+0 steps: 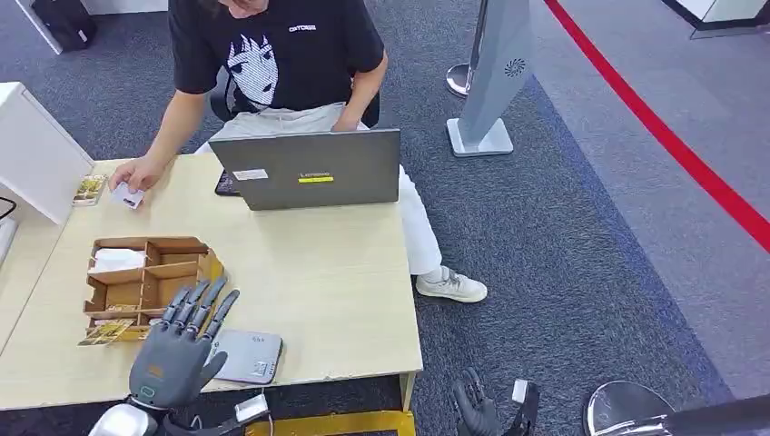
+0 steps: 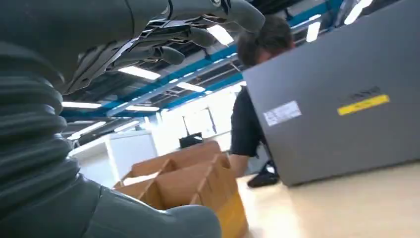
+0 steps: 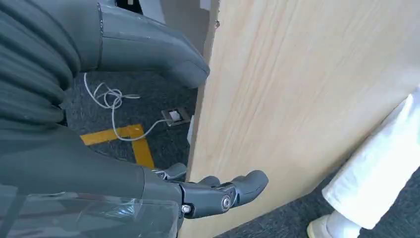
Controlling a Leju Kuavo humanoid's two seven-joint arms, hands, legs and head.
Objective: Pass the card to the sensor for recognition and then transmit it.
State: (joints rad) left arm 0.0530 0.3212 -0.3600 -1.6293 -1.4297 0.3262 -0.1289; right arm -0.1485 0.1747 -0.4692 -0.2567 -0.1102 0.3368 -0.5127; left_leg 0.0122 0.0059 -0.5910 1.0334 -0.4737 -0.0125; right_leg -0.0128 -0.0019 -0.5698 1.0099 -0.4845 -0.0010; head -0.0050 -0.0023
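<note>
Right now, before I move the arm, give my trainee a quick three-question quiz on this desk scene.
1. True or false: the left hand holds the card.
2. Where does the right hand hang? A) over the laptop B) below the table edge C) in the cardboard organizer
3. Fill in: the grey sensor pad lies beside the ___ hand.

Key: 1 false, it lies under the person's hand; 2 B; 3 left.

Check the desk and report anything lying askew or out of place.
A printed leaflet juts out crookedly over the edge of the cardboard organizer, past its near corner. Otherwise the desk looks orderly.
</note>
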